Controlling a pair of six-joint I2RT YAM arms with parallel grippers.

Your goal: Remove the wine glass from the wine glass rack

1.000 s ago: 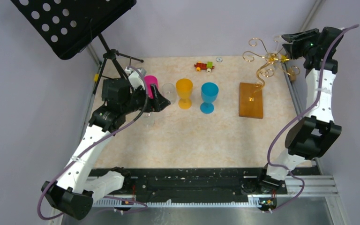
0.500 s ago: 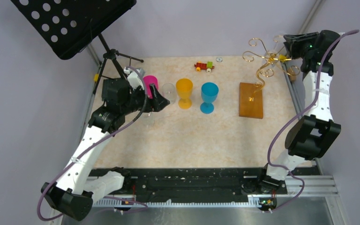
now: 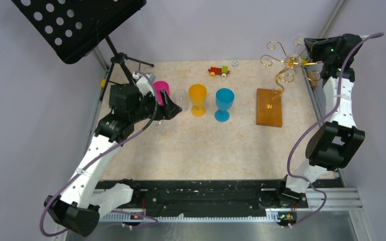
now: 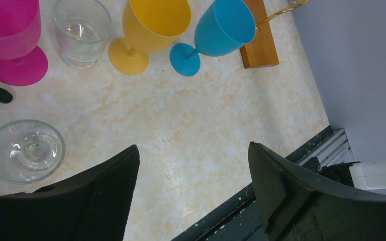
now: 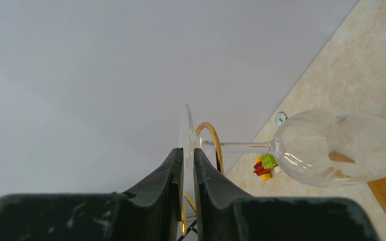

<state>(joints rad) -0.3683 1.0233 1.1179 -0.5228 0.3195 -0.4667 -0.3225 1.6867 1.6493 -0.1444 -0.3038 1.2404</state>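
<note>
1. Up at the far right corner, we see the right arm (image 3: pixel 339 100) reaching tall, the right gripper (image 5: pixel 188 150) pinched narrow on the foot of the wine glass (image 5: pixel 339 148), which hangs from a curled arm of the wine glass rack (image 3: pixel 269 107).
2. We find the left arm (image 3: pixel 100 150) bent over the table (image 3: pixel 221 145), with the left gripper (image 4: pixel 192 146) spread wide and holding nothing.
3. We count three goblets: pink goblet (image 4: pixel 10 25), yellow goblet (image 4: pixel 153 22), blue goblet (image 4: pixel 223 27). We also count two clear glasses standing, a ribbed glass (image 4: pixel 82 31) and a low glass (image 4: pixel 24 150), plus one toy (image 3: pixel 219 71) and one music stand (image 3: pixel 75 25).

Your left tool (image 4: pixel 193 150) gapes wide over the bench (image 4: pixel 191 125); beyond it stand a pink goblet (image 4: pixel 10 45), a tumbler (image 4: pixel 82 30), a yellow goblet (image 4: pixel 151 27) and a blue goblet (image 4: pixel 216 35).
</note>
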